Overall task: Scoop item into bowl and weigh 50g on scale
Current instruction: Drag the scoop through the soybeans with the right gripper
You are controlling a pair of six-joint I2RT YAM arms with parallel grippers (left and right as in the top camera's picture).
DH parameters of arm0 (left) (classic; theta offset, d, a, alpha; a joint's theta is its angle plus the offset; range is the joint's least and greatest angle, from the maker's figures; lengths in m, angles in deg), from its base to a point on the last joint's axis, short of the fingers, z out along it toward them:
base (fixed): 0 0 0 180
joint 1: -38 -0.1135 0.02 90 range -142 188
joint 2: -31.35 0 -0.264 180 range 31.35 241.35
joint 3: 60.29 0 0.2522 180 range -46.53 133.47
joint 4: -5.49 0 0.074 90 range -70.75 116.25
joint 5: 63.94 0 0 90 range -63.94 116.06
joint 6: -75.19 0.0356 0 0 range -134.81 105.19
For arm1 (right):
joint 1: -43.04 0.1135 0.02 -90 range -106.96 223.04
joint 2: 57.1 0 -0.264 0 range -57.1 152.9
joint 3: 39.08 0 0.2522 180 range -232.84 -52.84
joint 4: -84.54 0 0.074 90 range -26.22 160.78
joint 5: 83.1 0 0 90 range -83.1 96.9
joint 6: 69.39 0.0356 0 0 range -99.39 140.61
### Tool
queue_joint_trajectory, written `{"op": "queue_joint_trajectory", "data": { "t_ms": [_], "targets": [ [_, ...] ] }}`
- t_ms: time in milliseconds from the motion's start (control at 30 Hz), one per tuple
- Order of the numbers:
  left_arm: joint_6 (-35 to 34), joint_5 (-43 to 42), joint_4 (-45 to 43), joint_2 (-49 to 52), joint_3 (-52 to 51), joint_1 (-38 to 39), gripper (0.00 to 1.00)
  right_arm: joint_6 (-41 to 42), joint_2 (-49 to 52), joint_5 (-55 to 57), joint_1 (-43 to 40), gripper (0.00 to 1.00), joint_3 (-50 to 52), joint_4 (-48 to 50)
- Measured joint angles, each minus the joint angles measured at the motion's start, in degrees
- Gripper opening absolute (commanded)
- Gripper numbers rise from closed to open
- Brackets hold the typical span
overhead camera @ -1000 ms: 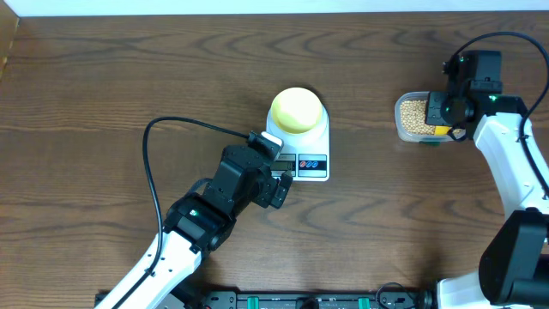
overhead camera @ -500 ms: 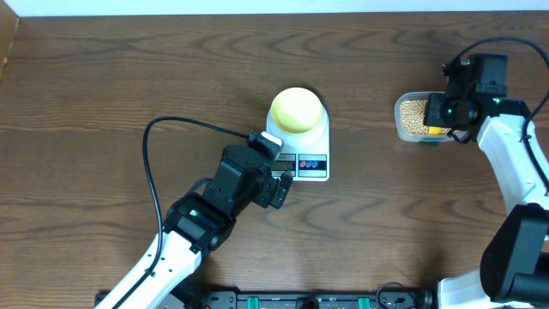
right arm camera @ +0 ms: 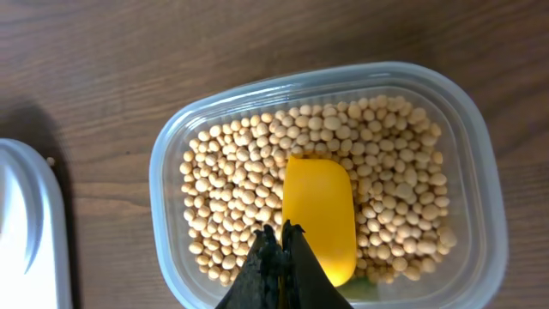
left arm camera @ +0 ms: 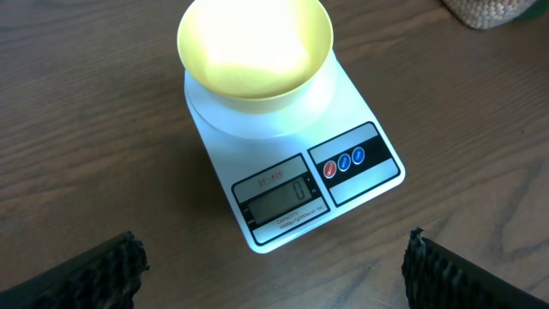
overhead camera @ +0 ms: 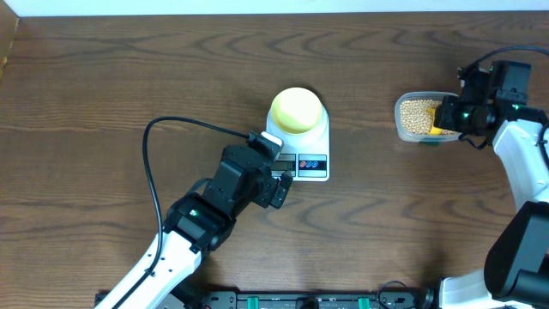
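Since the beans (right arm camera: 223,197) in the tub (right arm camera: 489,172) are small, hard and likely to roll, lift them with the spoon (right arm camera: 319,215) at its handle end, where your right gripper (right arm camera: 276,249) is pinched closed, while the left gripper (left arm camera: 279,275) gapes wide before the scale (left arm camera: 360,184) and bowl (left arm camera: 255,47).

A dark brown wood-grain worktop (overhead camera: 103,77) fills the overhead view, with a pale strip along its far edge. Toward its right side stands a clear rounded-rectangular plastic tub (overhead camera: 398,117), upright on the wood. Inside the tub lies a yellow plastic measuring spoon (right arm camera: 319,210), its smooth rounded head about mid-tub; its handle end is hidden.
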Motion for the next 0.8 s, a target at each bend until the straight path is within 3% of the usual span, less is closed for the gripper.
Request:
{"op": "queue_joint_trajectory", "data": {
  "t_ms": [800],
  "targets": [
    [0.0,0.0,-0.02,0.0,0.0,0.02,0.98,1.75,-0.52,-6.54,-2.86,0.01,5.35,5.07]
  ]
}}
